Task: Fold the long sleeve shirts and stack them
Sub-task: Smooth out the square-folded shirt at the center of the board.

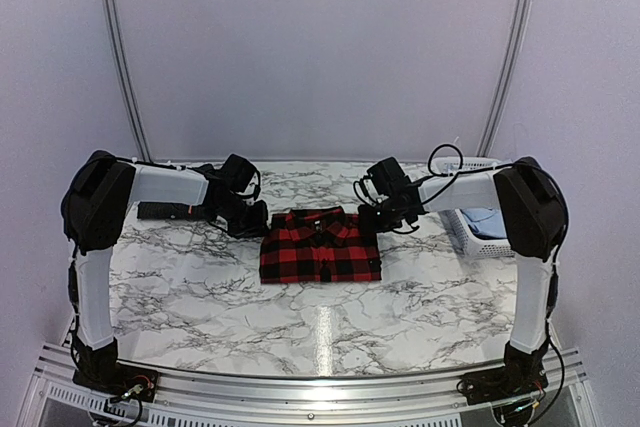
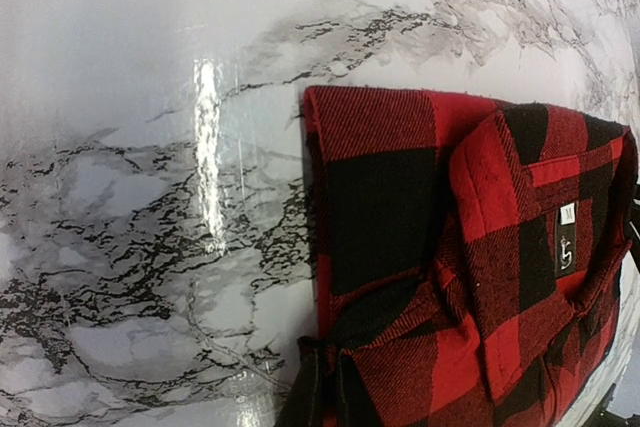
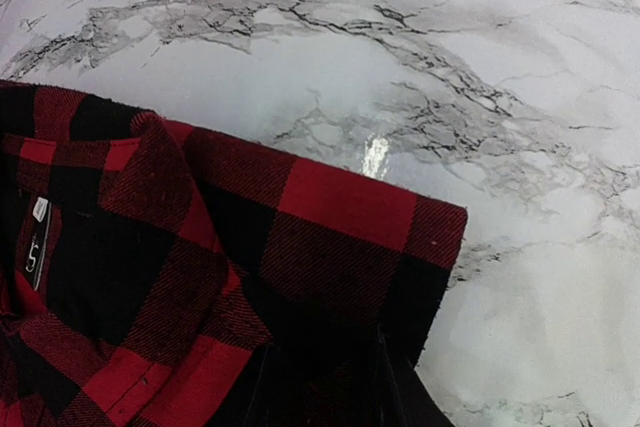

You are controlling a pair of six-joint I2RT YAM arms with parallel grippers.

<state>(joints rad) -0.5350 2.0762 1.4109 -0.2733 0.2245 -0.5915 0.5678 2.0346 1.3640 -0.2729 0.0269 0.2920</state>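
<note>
Red-and-black plaid shirt (image 1: pixel 320 245) lies folded mid-way across the marble desk (image 1: pixel 200 297), collar toward the far edge.
Its longer side runs left to right. Left gripper (image 1: pixel 257 223) pinches the puckered far-left corner; right gripper (image 1: pixel 371 218) sits over the far-right corner, grip impossible to tell.

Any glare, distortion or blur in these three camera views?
Top external view: one bright glare stripe on the marble table, otherwise even light. Left wrist view: a tall glare streak beside the plaid shirt, and the lens bows the tabletop. Right wrist view: a small glare spot just beyond the shirt's edge; the weave looks sharp.
</note>
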